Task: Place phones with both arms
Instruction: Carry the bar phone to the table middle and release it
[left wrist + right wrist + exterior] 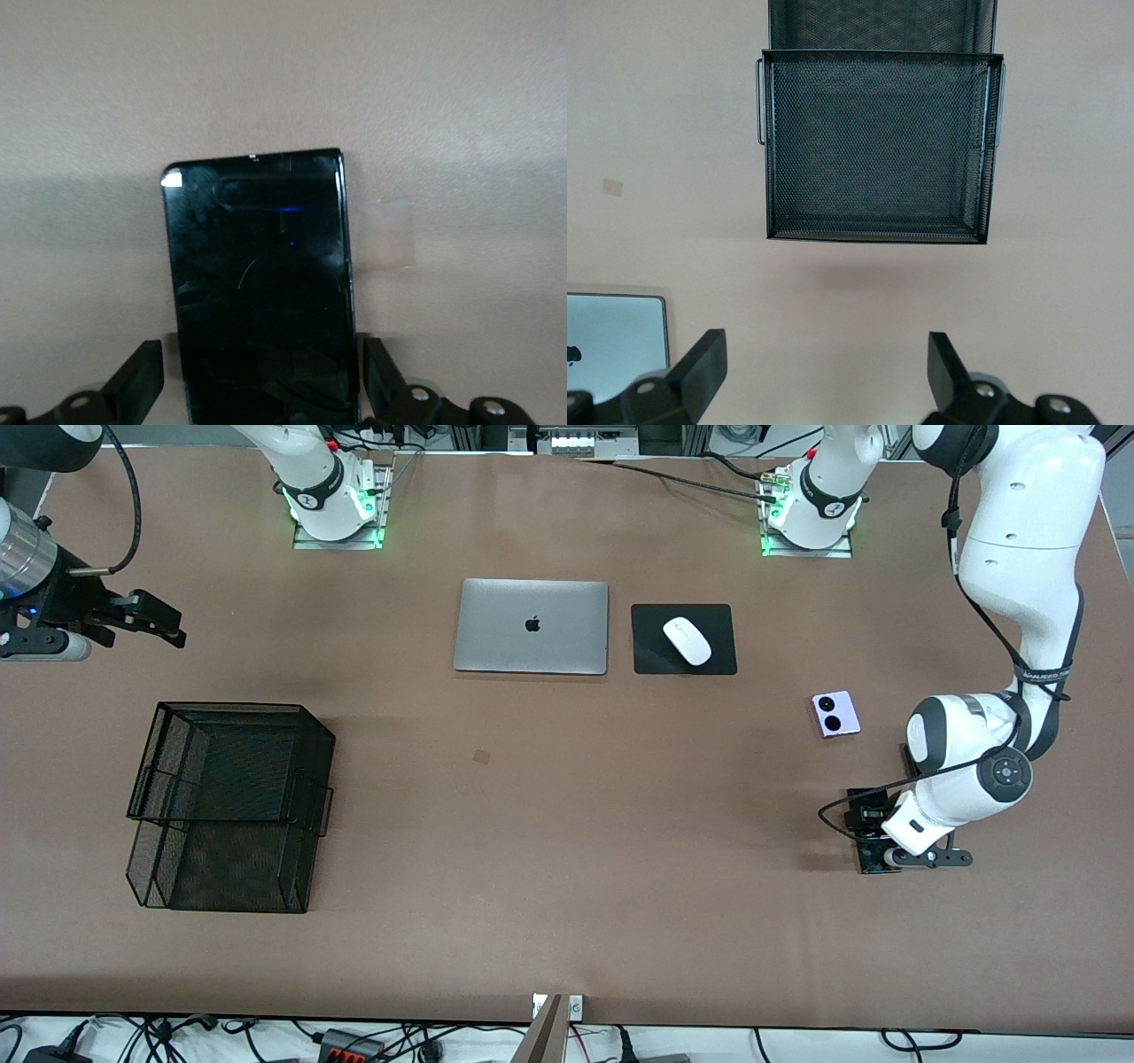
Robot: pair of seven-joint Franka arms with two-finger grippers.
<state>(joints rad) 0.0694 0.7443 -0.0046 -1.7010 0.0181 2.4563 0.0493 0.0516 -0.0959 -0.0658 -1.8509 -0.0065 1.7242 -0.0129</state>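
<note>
A long black glossy phone [257,266] lies flat on the table near the left arm's end, partly hidden under the left hand in the front view [875,862]. My left gripper [263,372] is lowered around it, open, one finger on each long side with a narrow gap at each. A small lilac-white phone [835,714] with two black circles lies farther from the front camera than the black one. My right gripper [155,622] hangs open and empty over the table at the right arm's end, its fingers [704,359] wide apart.
A black wire-mesh tray [292,815], two-tiered, stands toward the right arm's end and shows in the right wrist view [766,142]. A shut silver laptop [532,627] and a white mouse [687,640] on a black pad [651,657] lie toward the robots' bases.
</note>
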